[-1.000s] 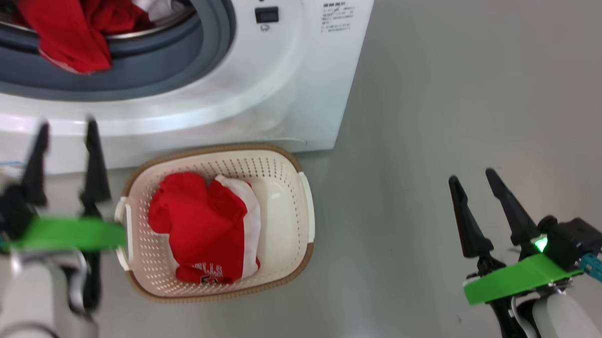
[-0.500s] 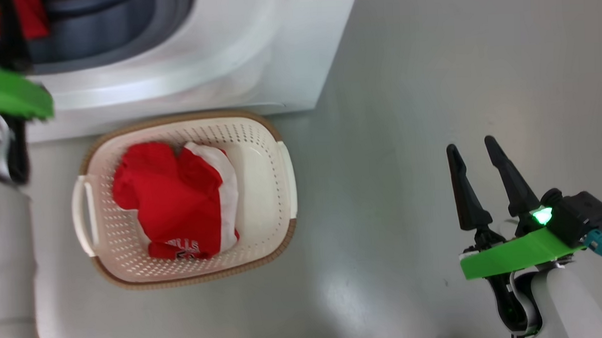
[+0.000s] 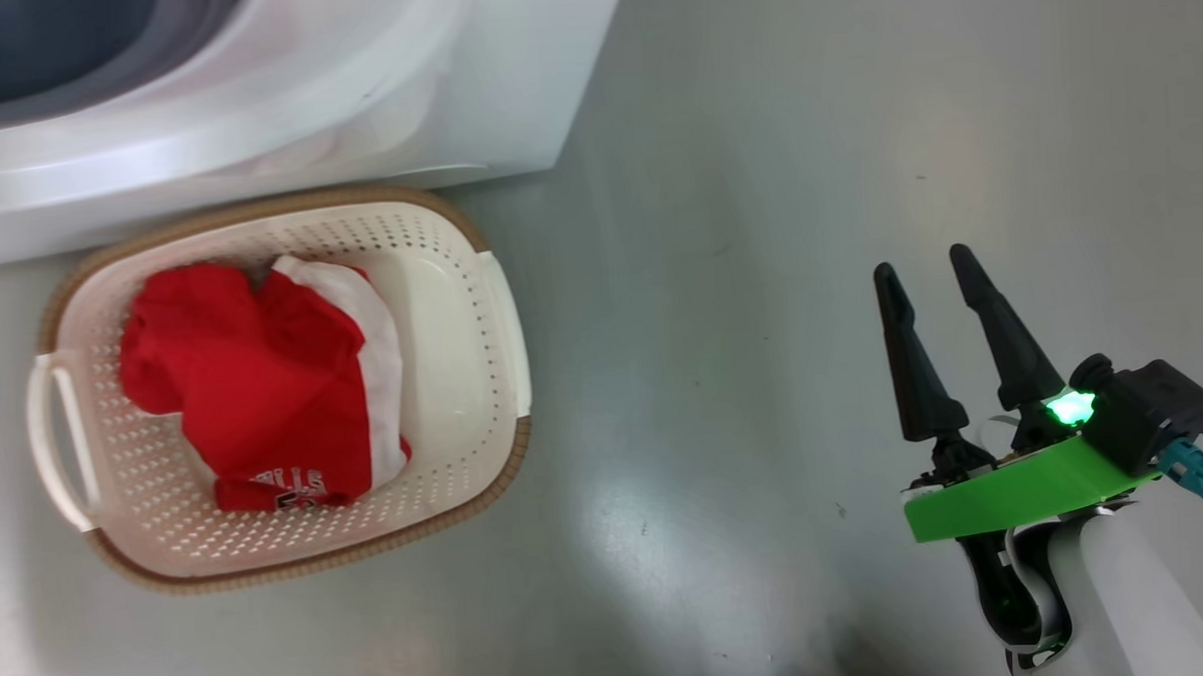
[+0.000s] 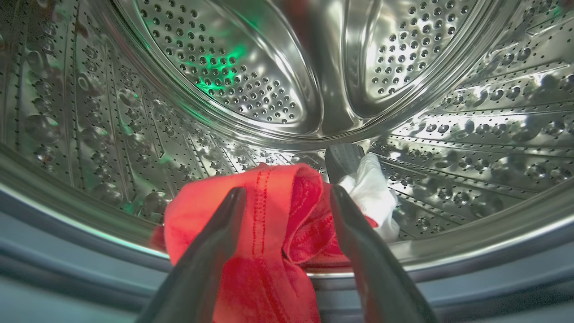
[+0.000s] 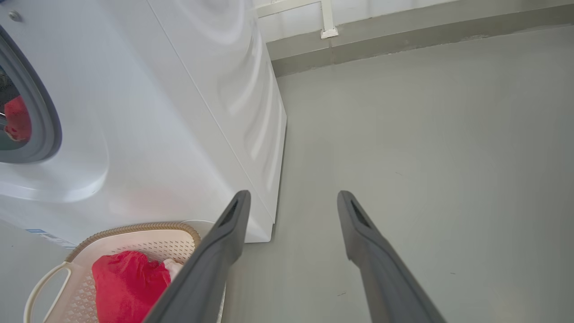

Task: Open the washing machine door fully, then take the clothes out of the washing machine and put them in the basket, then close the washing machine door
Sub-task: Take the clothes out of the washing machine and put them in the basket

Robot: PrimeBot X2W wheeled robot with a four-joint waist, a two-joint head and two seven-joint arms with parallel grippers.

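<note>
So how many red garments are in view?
2: a red-and-white garment in the cream perforated plastic basket, a red garment hanging from the steel drum. Others may be hidden.

Red-and-white clothes (image 3: 263, 385); cream perforated basket (image 3: 461, 313), brown rim.

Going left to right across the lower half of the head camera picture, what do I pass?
cream basket, with the red and white garment lying in it → bare grey floor → right gripper, fingers apart and holding nothing.
</note>
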